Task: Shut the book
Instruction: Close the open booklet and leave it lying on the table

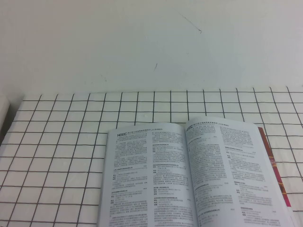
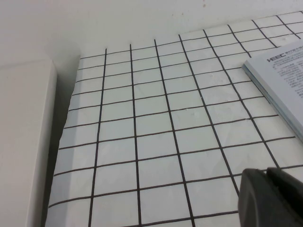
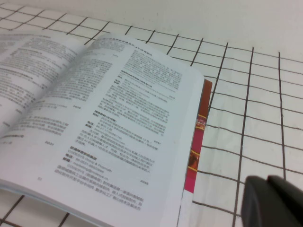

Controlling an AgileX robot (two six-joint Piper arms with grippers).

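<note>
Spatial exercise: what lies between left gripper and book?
Only bare checked cloth between left gripper and book, in left wrist view; right gripper near book's edge.

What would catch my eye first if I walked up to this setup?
The open book lies flat at the near right, its pages full of small print, with a red cover edge peeking out on its right side. Under it spreads a white cloth with a black grid. The left gripper hangs over bare cloth left of the book, the right gripper over cloth beside the red edge.
</note>
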